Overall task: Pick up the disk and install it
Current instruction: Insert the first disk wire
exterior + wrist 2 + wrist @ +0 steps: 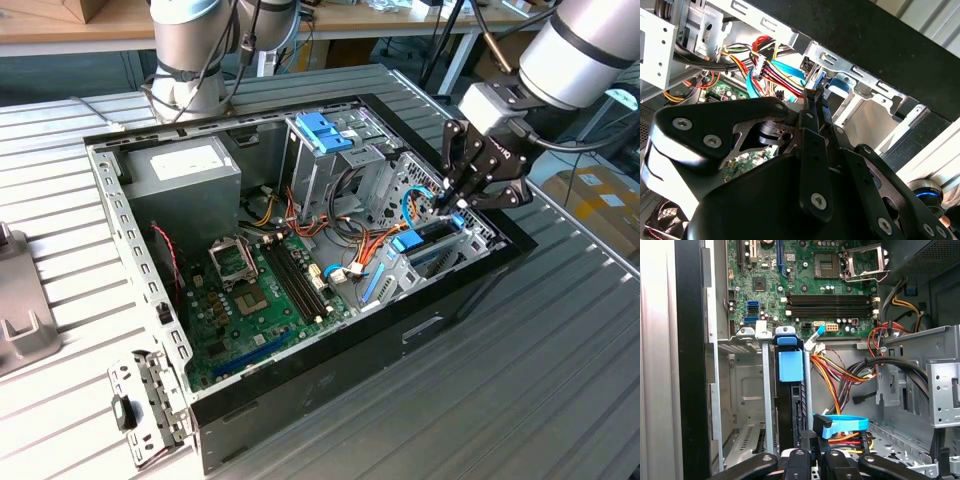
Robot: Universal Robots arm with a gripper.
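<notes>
Looked down into an open computer case (690,365). Green motherboard (805,285) beyond, with an empty processor socket (862,262). Disk (789,405) stood edge-on in a metal bay (747,390), blue rail tab (790,366) facing out. Gripper (812,460) hung just over its near end, beside red, orange and yellow wires (832,375).

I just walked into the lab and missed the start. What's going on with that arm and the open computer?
The arm's end effector is down inside the open computer case, at the drive bay on the exterior view's right. The disk stands on edge in that bay, its blue rails showing. The fingers sit close together at the disk's edge.
</notes>
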